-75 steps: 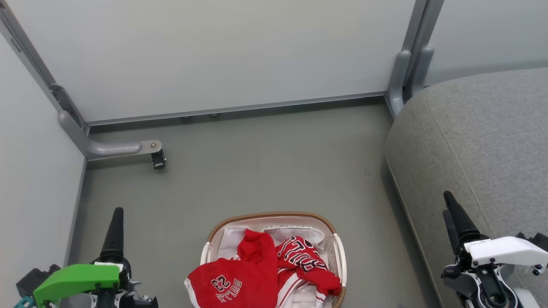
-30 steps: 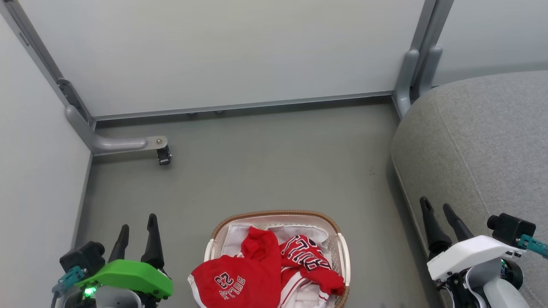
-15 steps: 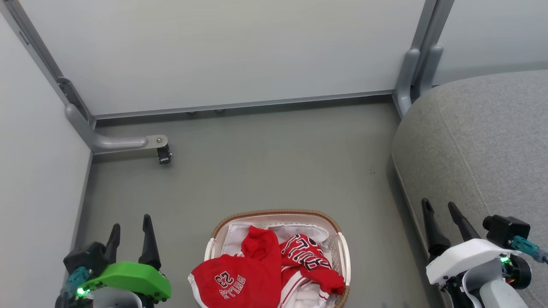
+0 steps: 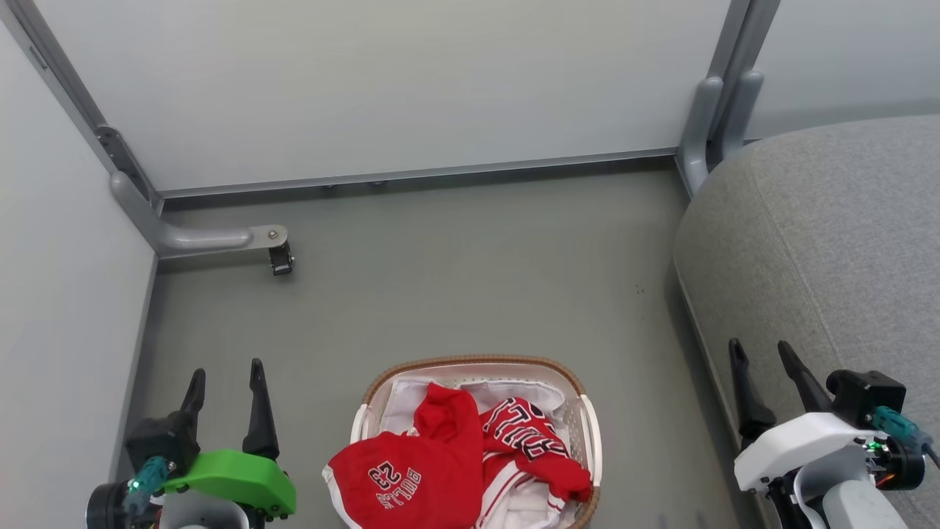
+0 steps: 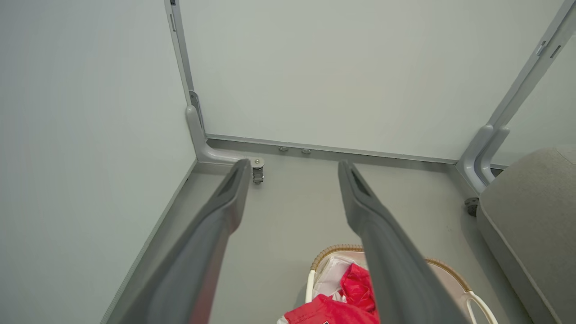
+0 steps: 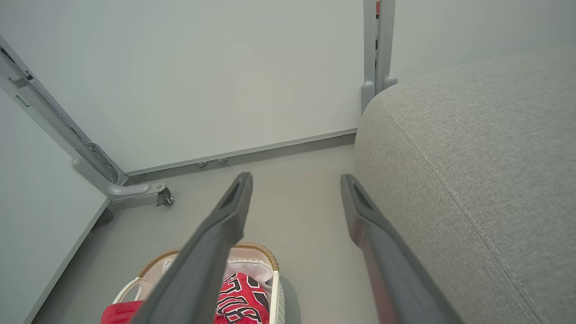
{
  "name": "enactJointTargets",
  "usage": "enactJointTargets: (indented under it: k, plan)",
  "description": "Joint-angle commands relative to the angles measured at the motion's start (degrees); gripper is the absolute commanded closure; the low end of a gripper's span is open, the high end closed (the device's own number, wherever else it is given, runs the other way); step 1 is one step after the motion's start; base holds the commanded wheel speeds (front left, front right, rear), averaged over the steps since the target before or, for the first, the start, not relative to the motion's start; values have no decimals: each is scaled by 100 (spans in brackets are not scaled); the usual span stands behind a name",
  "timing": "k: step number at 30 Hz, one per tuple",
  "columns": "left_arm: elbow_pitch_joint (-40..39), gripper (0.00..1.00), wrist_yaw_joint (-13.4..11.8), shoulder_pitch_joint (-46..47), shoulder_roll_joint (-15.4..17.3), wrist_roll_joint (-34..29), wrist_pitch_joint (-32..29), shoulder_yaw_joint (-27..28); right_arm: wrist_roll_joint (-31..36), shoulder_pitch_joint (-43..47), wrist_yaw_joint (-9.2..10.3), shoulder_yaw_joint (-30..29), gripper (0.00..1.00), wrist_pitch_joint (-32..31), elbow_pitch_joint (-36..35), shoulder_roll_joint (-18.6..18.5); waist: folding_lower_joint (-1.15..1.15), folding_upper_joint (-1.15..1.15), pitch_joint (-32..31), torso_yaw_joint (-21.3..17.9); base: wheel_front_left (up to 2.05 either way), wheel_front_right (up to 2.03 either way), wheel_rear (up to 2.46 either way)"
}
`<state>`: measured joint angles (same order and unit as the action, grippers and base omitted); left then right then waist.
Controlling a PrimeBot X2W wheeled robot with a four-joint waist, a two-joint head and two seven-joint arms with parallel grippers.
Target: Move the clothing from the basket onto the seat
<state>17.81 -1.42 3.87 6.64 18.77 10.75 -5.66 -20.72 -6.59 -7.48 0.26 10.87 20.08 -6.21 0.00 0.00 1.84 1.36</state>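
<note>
We are at the opening step: nothing has left the basket (image 4: 470, 362), and both grippers carry nothing. The left gripper (image 4: 226, 371) hangs left of the basket with its two fingers apart. The right gripper (image 4: 759, 347) hangs right of it, at the seat's near left edge, fingers likewise apart. The clothing (image 4: 433, 463) lies heaped in the basket. One red fold marked "23" spills over the left rim, and a lettered piece lies toward the right side on the white liner (image 4: 400, 408). The view's bottom edge cuts the heap, so we cannot tell how many garments it holds. As we judge it, the next move calls for lowering one gripper onto a raised red fold, closing on fabric alone and not the liner. The garment must then lift clear of the rim before going right to the seat (image 4: 822, 257). The basket stands on the grey floor (image 4: 455, 279) at the middle of its near edge, apart from the seat. Pale wall panels (image 4: 382, 81) bound the floor's far and left edges. A metal caster foot (image 4: 220, 239) sits in the far left corner.
</note>
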Motion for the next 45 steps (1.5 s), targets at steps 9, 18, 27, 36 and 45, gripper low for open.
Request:
enactJointTargets:
  k: [9, 18, 27, 36, 45]
  plan:
    - [-6, 0, 77, -94, -29, -538, 167, -37, 523, -82, -1, 62, 0, 153, 38, 11, 0, 0, 43, 14, 0, 0, 0]
    - [-30, 0, 121, -186, -132, -906, 267, 57, 904, -46, -1, 58, 0, 256, 108, 10, 0, 0, 69, 40, 0, 0, 0]
    - [-86, 0, 179, -179, -206, -1355, 362, 84, 1265, -83, -1, 20, 0, 351, 113, 30, 0, 0, 163, 80, 0, 0, 0]
    - [-78, 0, 175, -90, -273, -1744, 458, 101, 1629, -153, 0, 33, 0, 445, 90, 27, 0, 0, 397, 76, 0, 0, 0]
    - [-4, 0, 268, 205, -322, -1733, 443, 22, 1556, -462, 0, 43, 0, 439, -110, 14, 0, 0, 1022, -43, 0, 0, 0]
